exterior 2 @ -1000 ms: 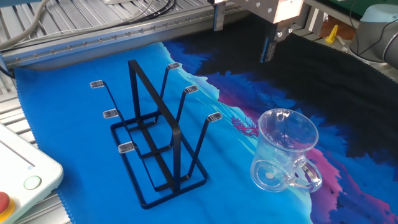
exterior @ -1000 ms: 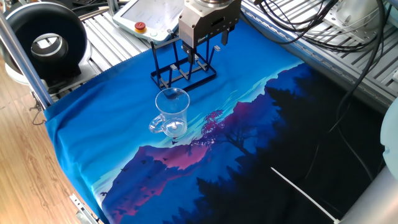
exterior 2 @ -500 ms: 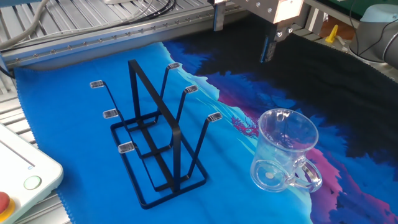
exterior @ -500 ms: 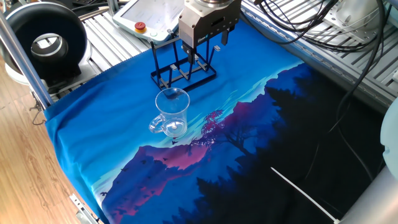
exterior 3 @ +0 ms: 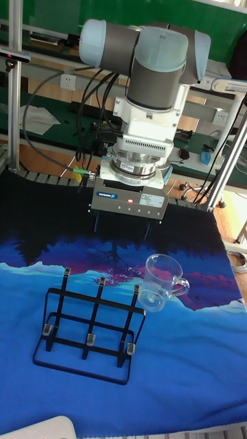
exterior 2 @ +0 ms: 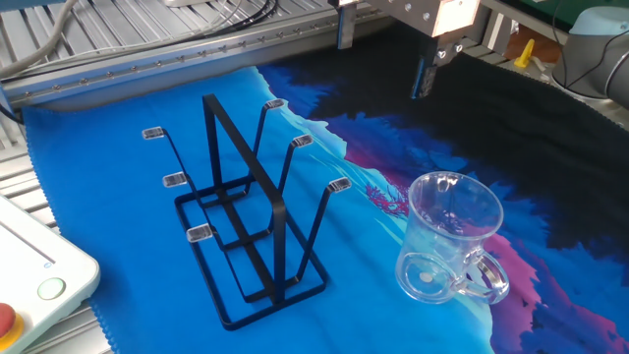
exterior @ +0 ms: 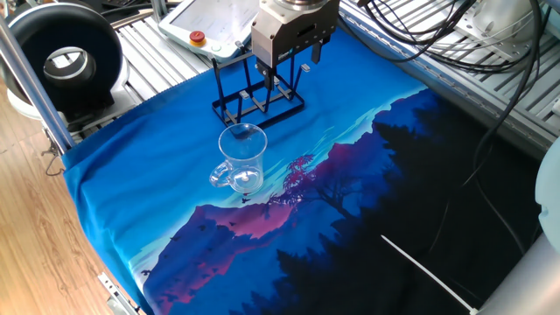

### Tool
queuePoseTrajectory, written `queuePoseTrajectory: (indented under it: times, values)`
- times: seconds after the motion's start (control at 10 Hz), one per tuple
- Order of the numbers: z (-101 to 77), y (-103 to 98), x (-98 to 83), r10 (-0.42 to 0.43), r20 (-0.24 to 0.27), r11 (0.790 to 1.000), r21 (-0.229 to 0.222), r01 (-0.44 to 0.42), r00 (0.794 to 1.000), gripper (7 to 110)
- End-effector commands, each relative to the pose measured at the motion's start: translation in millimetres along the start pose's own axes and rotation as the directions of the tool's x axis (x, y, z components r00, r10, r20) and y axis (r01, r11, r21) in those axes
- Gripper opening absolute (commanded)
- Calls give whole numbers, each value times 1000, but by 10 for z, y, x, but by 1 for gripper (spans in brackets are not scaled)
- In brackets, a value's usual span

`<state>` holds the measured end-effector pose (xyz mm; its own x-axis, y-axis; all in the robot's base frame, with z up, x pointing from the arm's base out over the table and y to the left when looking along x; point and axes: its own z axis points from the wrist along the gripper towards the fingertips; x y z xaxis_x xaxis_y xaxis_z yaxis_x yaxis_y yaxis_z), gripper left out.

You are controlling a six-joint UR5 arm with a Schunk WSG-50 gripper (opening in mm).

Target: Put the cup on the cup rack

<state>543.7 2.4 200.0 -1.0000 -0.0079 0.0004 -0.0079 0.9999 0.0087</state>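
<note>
cup (exterior: 242, 157) upright on blue cloth (exterior: 140, 184), cup rack (exterior: 259, 103) near, pincer (exterior: 289, 63) spread

Small clear glass cup (exterior 2: 447, 246), upright and mouth up on the blue part of the printed cloth (exterior 2: 118, 256), loop handle at about 4 o'clock in the other fixed view, 8 o'clock in one fixed view. Black thin-wire cup rack (exterior 2: 248, 218) near but apart, at 9 o'clock of the cup in the other fixed view: rectangular base flat on the same cloth, tall middle frame, six outward-leaning pegs with small pale flat tips
</note>
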Motion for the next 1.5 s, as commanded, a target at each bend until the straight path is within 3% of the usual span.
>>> queuePoseTrajectory:
  times: [0.0,0.1,1.0,1.3,1.4]
  values:
    - [-88,426,521,-98,-194,982,-178,63,976,109]
    - [-81,428,516,-96,-194,983,-175,62,976,7]
    - [-69,427,513,-94,-195,983,-173,60,976,7]
    - [-86,340,491,-163,-176,980,-140,140,971,7]
    - [-76,353,424,-225,-139,969,-137,206,964,7]
